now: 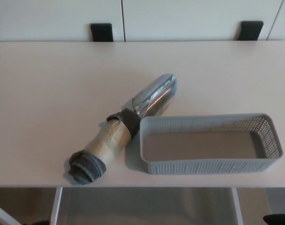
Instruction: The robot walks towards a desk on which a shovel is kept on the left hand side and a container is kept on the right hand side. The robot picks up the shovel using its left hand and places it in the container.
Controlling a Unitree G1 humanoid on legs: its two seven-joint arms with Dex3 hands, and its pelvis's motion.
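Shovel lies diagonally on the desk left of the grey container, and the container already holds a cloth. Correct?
Not quite. The head view shows the container empty. The shovel does lie diagonally on the desk to its left.

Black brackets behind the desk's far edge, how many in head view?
2. One black rectangular bracket sits behind the pale desk at upper left, the other at upper right. More could lie outside the frame.

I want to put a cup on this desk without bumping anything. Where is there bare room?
The desk is bare left of the shovel and across its far half. The container holds nothing. It is crowded where the shovel's collar meets the container's back left corner, about mid-desk.
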